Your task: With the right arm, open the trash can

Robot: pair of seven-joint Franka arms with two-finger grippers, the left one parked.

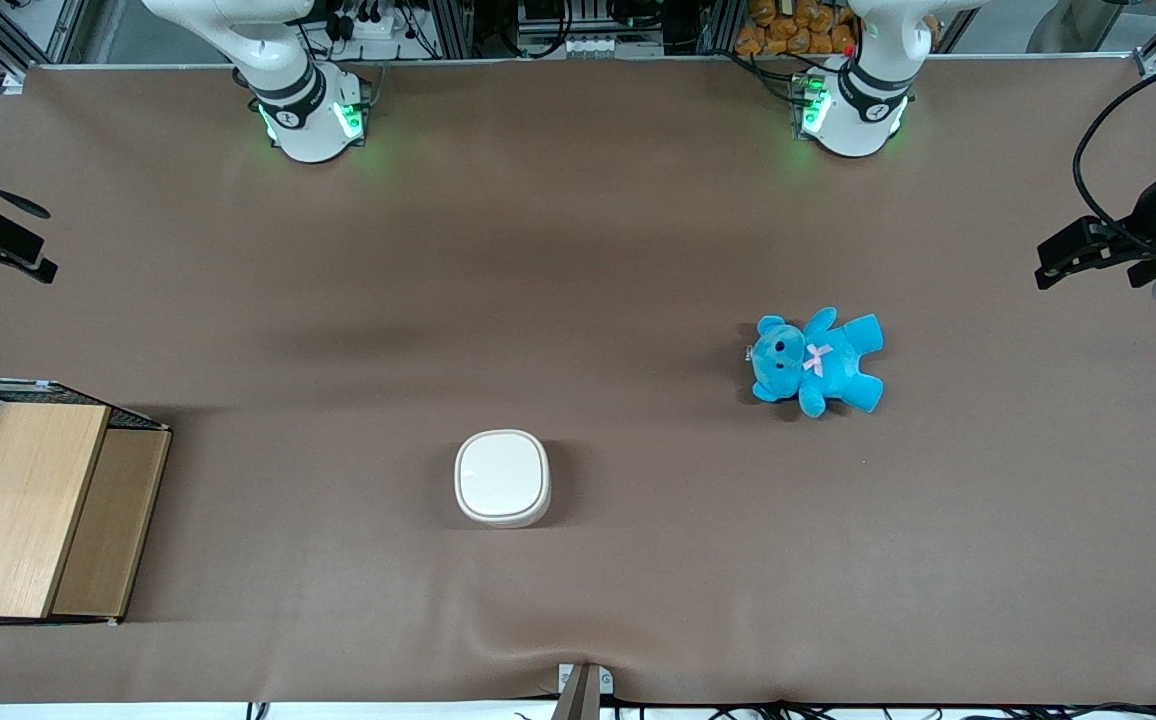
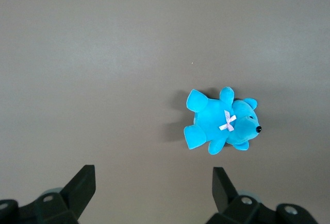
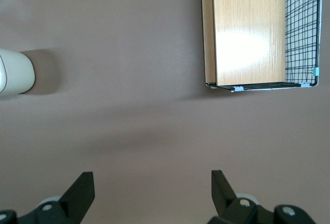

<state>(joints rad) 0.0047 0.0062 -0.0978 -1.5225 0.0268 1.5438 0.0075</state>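
We found the trash can [image 1: 502,477] lid-down on the worktop [image 1: 578,250], nearer the front camera than the teddy [image 1: 818,362]. The gripper [image 3: 149,190] hung released, well apart from it.

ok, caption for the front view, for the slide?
Start: trash can lid shut, teddy toward the parked arm's end, open right gripper high at the working arm's end.

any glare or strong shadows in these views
Right wrist view: bright glare patch on the wooden mesh-sided box; open black claw above bare table; cream-white rounded trash can casts a soft shadow. Front view: trash can shadow falls toward the blue teddy bear.
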